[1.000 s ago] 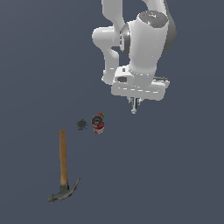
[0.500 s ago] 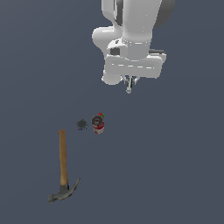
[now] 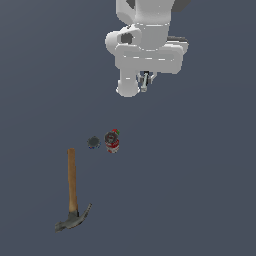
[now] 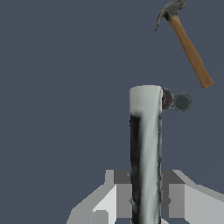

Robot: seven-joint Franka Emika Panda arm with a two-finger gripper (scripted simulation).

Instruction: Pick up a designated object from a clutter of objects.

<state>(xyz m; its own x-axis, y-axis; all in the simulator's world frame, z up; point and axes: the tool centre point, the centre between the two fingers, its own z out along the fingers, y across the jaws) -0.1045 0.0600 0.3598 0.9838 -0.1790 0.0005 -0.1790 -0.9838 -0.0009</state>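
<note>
One marker gripped, three things left on the table

One slim white marker [image 4: 145, 148] stands between the two fingers [image 4: 176, 200] of the end effector [image 3: 145, 84], which is closed on it. In the wrist view the marker's body runs straight out from the clamp, white with a dark stripe along one side, and its far end partly hides the can behind it. In the exterior view only a short pale tip of the marker [image 3: 144, 86] shows beneath the white arm [image 3: 145, 45], high in the frame and well apart from the other things.

Below, on the flat grey table [image 3: 200, 175], the small red-and-white can [image 3: 112, 142] stands upright with a bit of green at its top edge. Just beside it, toward the exterior view's left, lies a tiny dark round piece [image 3: 93, 142]; whether the two touch cannot be told. Further down and to the exterior view's left lies the wooden-handled hammer [image 3: 73, 187], flat, its handle pointing up toward the round piece and its grey claw head at the low end.
</note>
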